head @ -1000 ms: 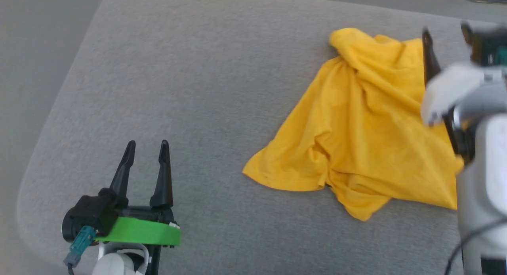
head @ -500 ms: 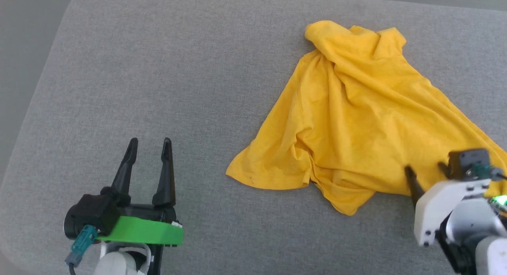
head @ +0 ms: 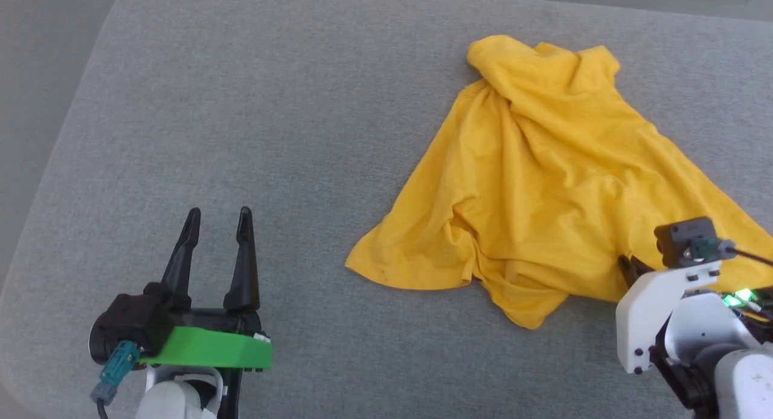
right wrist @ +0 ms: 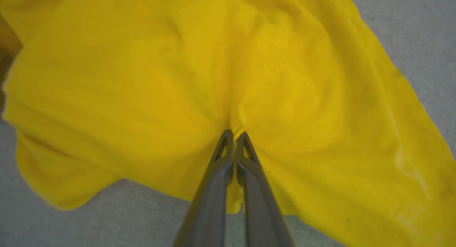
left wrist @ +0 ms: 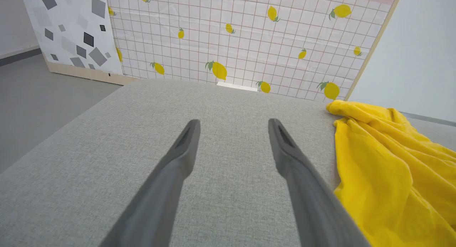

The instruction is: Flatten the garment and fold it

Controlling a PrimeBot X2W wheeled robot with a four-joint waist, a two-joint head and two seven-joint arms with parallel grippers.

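Observation:
The garment (head: pixel 543 183) is a plain-looking yellow-orange shirt lying crumpled on the right half of the grey padded surface (head: pixel 272 105); no print shows. At its near right hem, my right gripper (head: pixel 631 267) is largely hidden behind its own white wrist. In the right wrist view the right gripper (right wrist: pixel 234 133) has its fingers pressed together, with a pucker of the garment (right wrist: pixel 142 79) pinched at the tips. My left gripper (head: pixel 217 217) stands open over bare surface at the lower left, well clear of the cloth. The left wrist view shows the left gripper (left wrist: pixel 233 122) with the garment (left wrist: pixel 392 168) to its right.
The grey surface's rounded left edge (head: pixel 54 165) drops to a grey floor (head: pixel 36 57). Beyond the far edge stand a lemon-print grid panel (left wrist: pixel 249 37) and a grey-speckled panel (left wrist: pixel 67 30). Bare surface spreads left of the shirt.
My right arm came down from the shirt's far right side to its near right hem, and its fingers closed on the fabric. The head camera shifted. The left gripper barely moved.

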